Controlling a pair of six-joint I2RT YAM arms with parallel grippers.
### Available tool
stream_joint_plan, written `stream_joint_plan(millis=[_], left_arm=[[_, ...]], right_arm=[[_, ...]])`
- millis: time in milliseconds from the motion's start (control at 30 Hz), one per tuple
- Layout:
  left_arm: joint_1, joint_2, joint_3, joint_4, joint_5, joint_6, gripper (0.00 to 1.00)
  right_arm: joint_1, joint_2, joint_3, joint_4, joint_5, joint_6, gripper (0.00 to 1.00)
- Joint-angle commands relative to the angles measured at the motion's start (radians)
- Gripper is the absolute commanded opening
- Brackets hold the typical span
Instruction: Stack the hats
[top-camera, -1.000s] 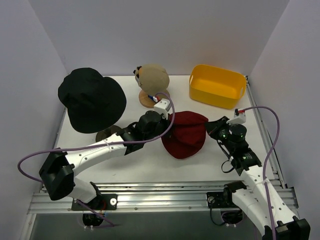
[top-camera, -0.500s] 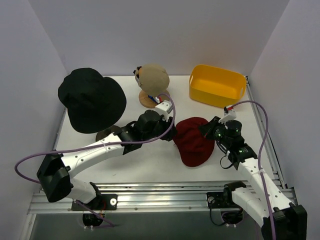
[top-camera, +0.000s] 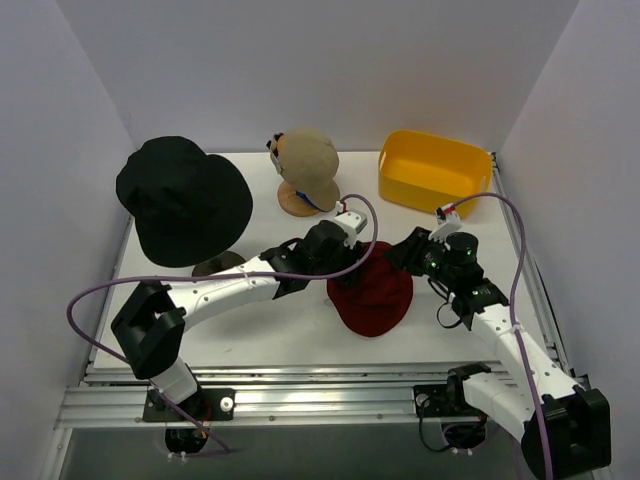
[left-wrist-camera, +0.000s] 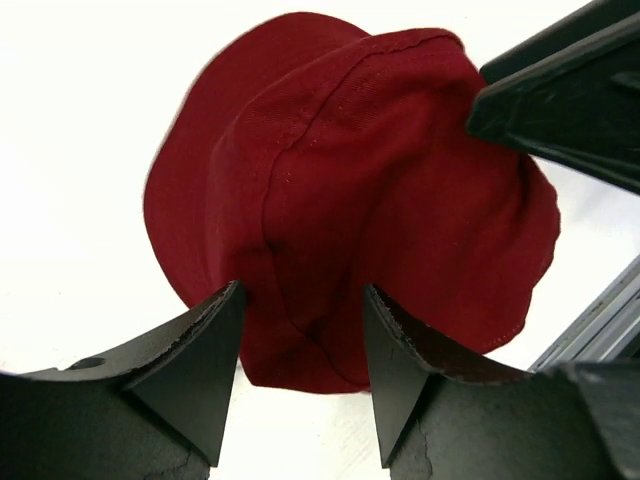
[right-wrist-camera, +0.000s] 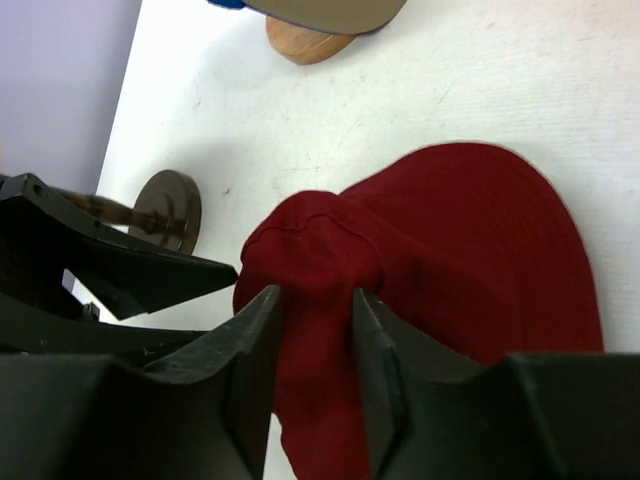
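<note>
Pinching the dark red bucket hat's (top-camera: 372, 295) fold with the right gripper (right-wrist-camera: 315, 300), by the tabletop's (top-camera: 280, 330) near edge; straddling its brim with the left gripper (left-wrist-camera: 302, 300), unclamped.

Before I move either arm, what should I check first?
1. Dark red bucket hat lying on the table between both grippers: ok.
2. Left gripper open, astride the hat's edge: ok.
3. Right gripper has a fabric fold between its jaws; gripping or not: cannot tell.
4. Black bucket hat on its stand, clear of both grippers: ok.
5. Tan cap at the rear, untouched: ok.
</note>
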Motion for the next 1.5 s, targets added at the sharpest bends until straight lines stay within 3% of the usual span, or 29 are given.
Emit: stream_joint_plan(millis=[0,167,433,800,900,967,1000,1033,1133,1200,1233,1467], left_arm=[[0.007,0.006,0.055,0.019,-0.018,0.027,0.59],[0.009,0.021,0.058,0.04,-0.007,0.024,0.56],[0.012,0.052,0.063,0.057,-0.016,0.004,0.56],[0.01,0.104,0.092,0.03,-0.11,-0.019,0.57],[0.01,0.114,0.095,0.036,-0.107,-0.019,0.53],[0.014,0.118,0.1,0.037,-0.102,-0.019,0.43],[0.012,0.12,0.103,0.036,-0.1,-0.019,0.35],[0.012,0.12,0.103,0.037,-0.1,-0.019,0.18],[0.014,0.11,0.101,0.034,-0.096,-0.023,0.03],[0.014,0.089,0.1,0.027,-0.09,-0.028,0.02],[0.014,0.081,0.1,0.016,-0.09,-0.03,0.02],[0.014,-0.008,0.101,-0.032,-0.091,-0.042,0.02]], right_arm=[[0.006,-0.023,0.056,0.007,0.062,0.018,0.32],[0.01,-0.098,0.052,-0.125,0.151,0.044,0.44],[0.024,-0.281,-0.04,-0.282,0.266,0.133,0.45],[0.116,-0.177,-0.122,-0.113,0.273,0.213,0.41],[0.192,-0.117,-0.123,-0.072,0.32,0.224,0.4],[0.226,-0.094,-0.123,-0.055,0.373,0.234,0.37],[0.254,-0.08,-0.123,-0.052,0.392,0.236,0.35],[0.263,-0.075,-0.123,-0.061,0.422,0.238,0.28],[0.274,-0.078,-0.119,-0.107,0.493,0.23,0.16],[0.274,-0.089,-0.114,-0.133,0.539,0.219,0.09],[0.274,-0.094,-0.112,-0.148,0.55,0.215,0.01],[0.273,-0.121,-0.082,-0.202,0.602,0.185,0.0]])
